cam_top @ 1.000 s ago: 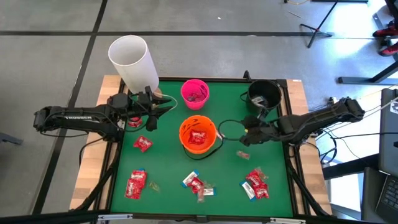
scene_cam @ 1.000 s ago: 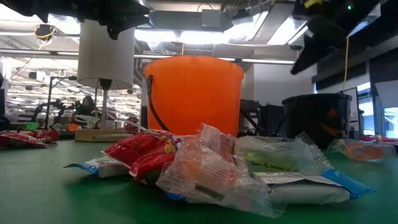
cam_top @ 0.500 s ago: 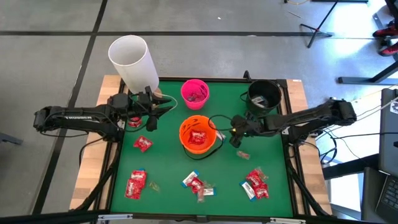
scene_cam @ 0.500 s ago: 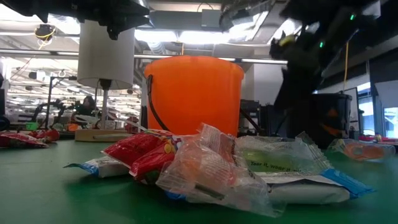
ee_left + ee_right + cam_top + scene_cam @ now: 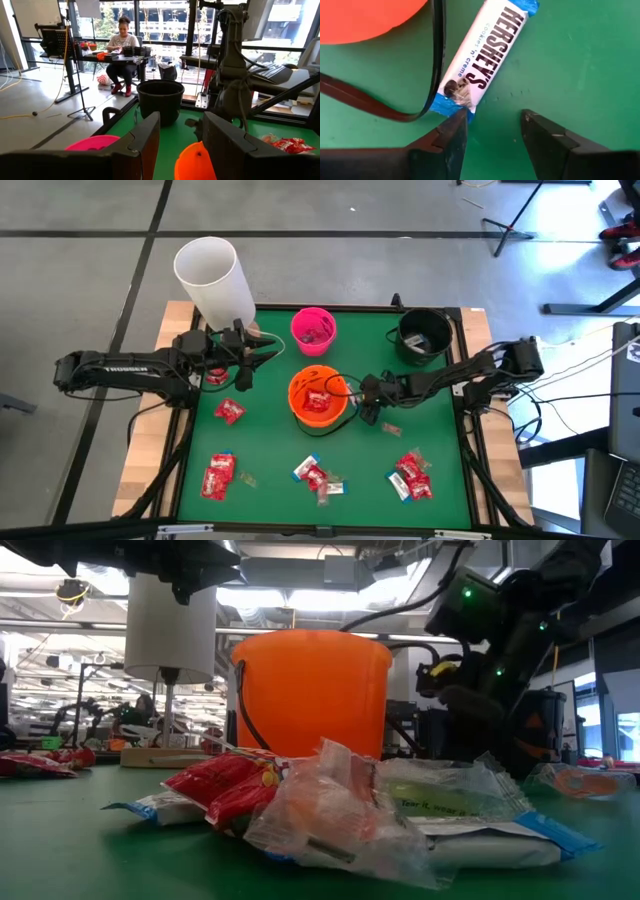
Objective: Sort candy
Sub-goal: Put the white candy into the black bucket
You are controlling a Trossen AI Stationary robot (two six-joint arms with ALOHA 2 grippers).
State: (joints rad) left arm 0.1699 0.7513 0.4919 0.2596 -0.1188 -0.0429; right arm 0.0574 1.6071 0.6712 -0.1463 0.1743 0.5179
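We see the right gripper [image 5: 492,130], fingers apart and empty, over a white bar [image 5: 487,55] by the orange bucket [image 5: 318,397]; left gripper [image 5: 181,140] fingers part open, empty.

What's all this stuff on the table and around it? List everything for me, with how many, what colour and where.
orange bucket: one, orange, table centre, red candy inside.
pink bucket: one, pink, far edge.
black bucket: one, black, far right corner.
white cylinder: one, white, far left corner.
red candy piles: several, mostly red, near side and left.
Hershey's bar: one, white with blue ends, beside the orange bucket.
table: one, green top.
person: one, seated in the room behind.
left pincer: dark, far left, waiting.
right pincer: dark, open, hovering at the Hershey's bar.
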